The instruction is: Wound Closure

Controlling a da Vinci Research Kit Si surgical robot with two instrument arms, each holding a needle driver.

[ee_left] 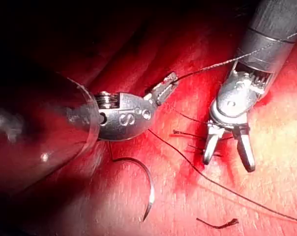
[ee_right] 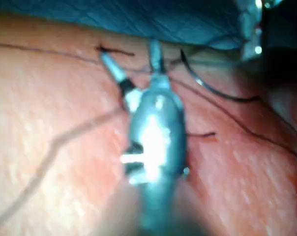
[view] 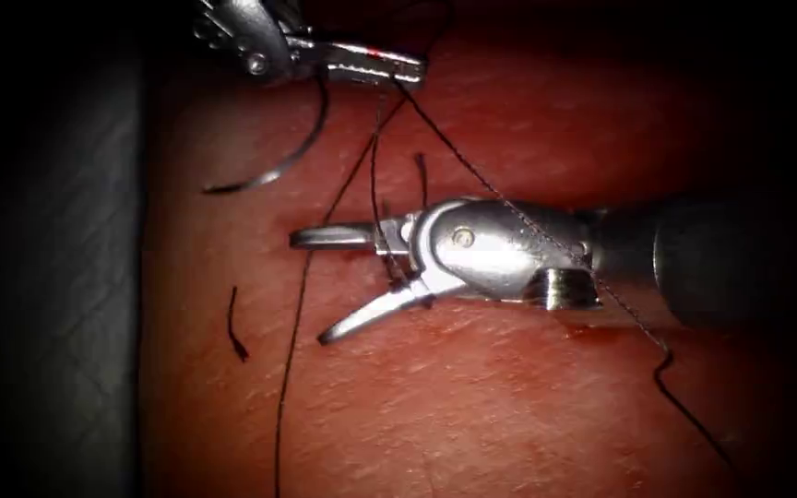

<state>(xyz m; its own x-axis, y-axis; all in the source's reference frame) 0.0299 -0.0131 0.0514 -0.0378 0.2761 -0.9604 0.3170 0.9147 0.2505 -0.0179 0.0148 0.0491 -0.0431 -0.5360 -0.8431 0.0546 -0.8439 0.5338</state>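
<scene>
Gripping thread (view: 472,171), left tool (view: 408,69) shut; right tool (view: 325,286) gapes empty (needle (view: 279,171) lies free on tissue (view: 509,415)).

The letter "S" stands on the left tool's wrist housing (ee_left: 131,117).

Two tools over the tissue

The left tool (view: 389,69) is pinching the thread (view: 472,175) at 12 o'clock; the right tool (view: 325,286) is gaping wide, pointing toward 9 o'clock, holding nothing.
</scene>
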